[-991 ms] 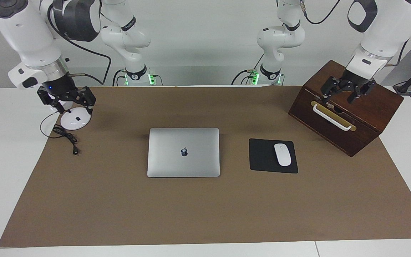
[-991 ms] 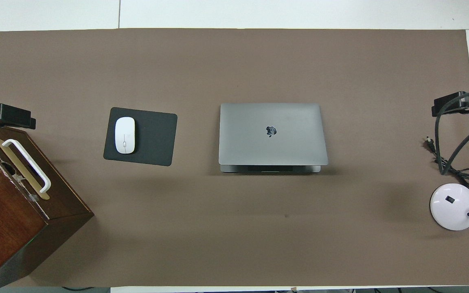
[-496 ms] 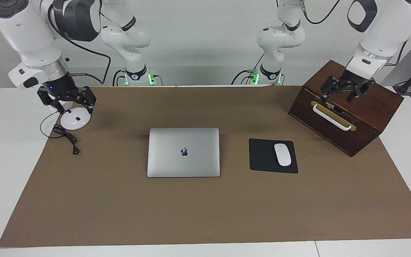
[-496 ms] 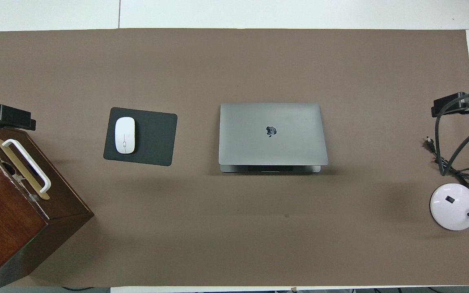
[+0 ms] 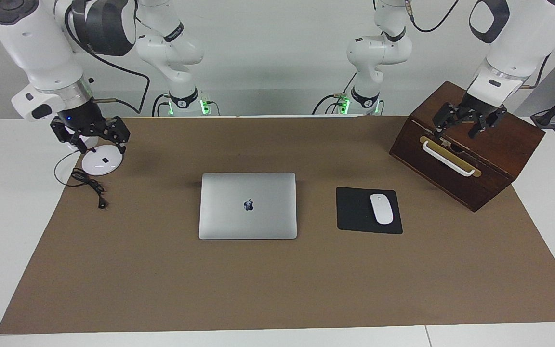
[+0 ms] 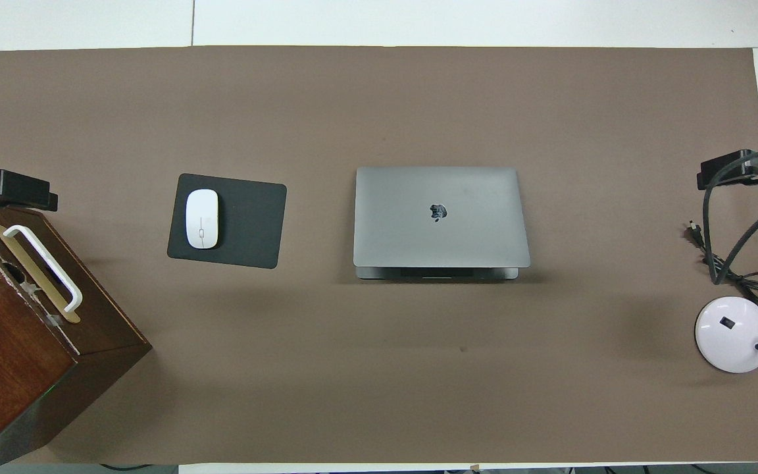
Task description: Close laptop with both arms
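The silver-grey laptop (image 5: 247,206) lies in the middle of the brown mat with its lid down and the dark apple logo facing up. In the overhead view (image 6: 441,214) a thin strip of its base shows at the edge nearer the robots. My left gripper (image 5: 470,123) hangs open and empty over the wooden box, and shows at the overhead view's edge (image 6: 7,187). My right gripper (image 5: 89,132) hangs open and empty over the white lamp base, and also shows in the overhead view (image 6: 741,168). Both are well away from the laptop.
A black mouse pad (image 5: 354,212) with a white mouse (image 5: 381,208) lies beside the laptop toward the left arm's end. A dark wooden box (image 5: 494,149) with a white handle stands there too. A white lamp base (image 5: 101,164) and black cable (image 5: 89,185) sit at the right arm's end.
The right gripper has stayed still over the lamp base. The left gripper and the laptop have not visibly moved.
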### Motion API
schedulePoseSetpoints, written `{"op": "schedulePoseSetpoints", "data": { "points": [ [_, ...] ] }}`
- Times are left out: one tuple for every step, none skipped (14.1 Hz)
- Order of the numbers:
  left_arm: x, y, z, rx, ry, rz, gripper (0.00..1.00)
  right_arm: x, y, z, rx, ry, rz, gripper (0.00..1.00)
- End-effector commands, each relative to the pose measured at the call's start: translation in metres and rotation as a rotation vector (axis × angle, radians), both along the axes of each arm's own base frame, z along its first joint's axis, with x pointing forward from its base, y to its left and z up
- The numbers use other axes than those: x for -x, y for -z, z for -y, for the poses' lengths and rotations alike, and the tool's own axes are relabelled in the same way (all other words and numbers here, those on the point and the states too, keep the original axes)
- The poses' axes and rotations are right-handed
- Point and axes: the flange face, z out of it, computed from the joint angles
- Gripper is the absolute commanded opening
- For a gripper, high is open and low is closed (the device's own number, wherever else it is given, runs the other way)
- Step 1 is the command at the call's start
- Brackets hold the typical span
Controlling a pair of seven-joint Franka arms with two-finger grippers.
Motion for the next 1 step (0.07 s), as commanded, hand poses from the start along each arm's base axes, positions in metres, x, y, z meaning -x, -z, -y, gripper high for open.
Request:
{"op": "schedulePoseSetpoints", "data": {
  "points": [
    [0.0098,-0.0008,0.0010,-0.001,-0.018,-0.007,1.00,0.0062,-0.0002,0.0026,-0.018,-0.020,0.018,1.00]
  ]
}}
